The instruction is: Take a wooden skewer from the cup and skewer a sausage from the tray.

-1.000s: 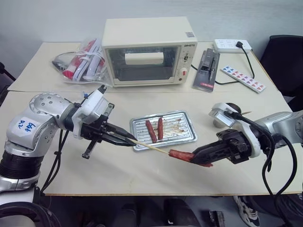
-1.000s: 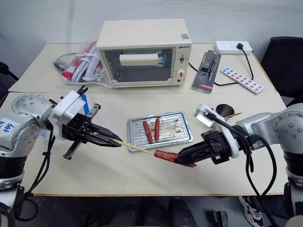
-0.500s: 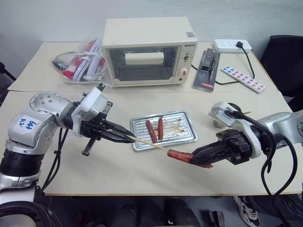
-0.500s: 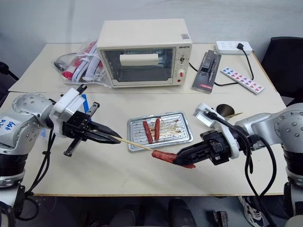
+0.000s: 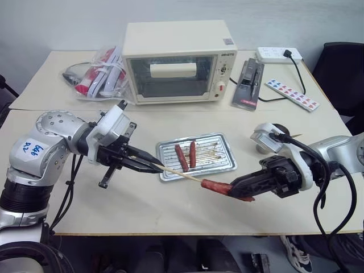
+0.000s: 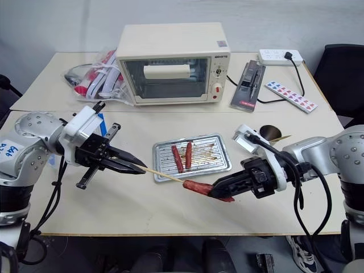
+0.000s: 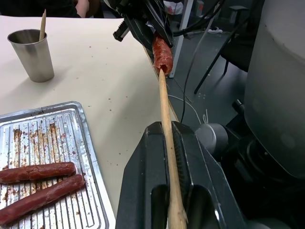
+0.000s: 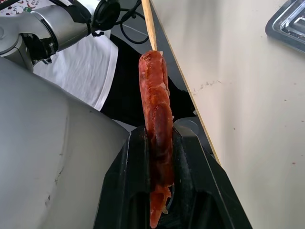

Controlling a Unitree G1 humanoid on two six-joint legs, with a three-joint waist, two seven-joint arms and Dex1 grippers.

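Between the two claws, the near strip of the surface (image 5: 142, 210) lies bare, so a claw can pass there freely. Just behind stands the tray (image 5: 223, 162) (two sausages inside), and behind it the oven (image 5: 176, 60) blocks the way. The cup (image 7: 31, 55) stands beside the right arm.

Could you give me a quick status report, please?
Left gripper shut on skewer. Right gripper shut on sausage, skewer tip in its end. Nothing in the way.
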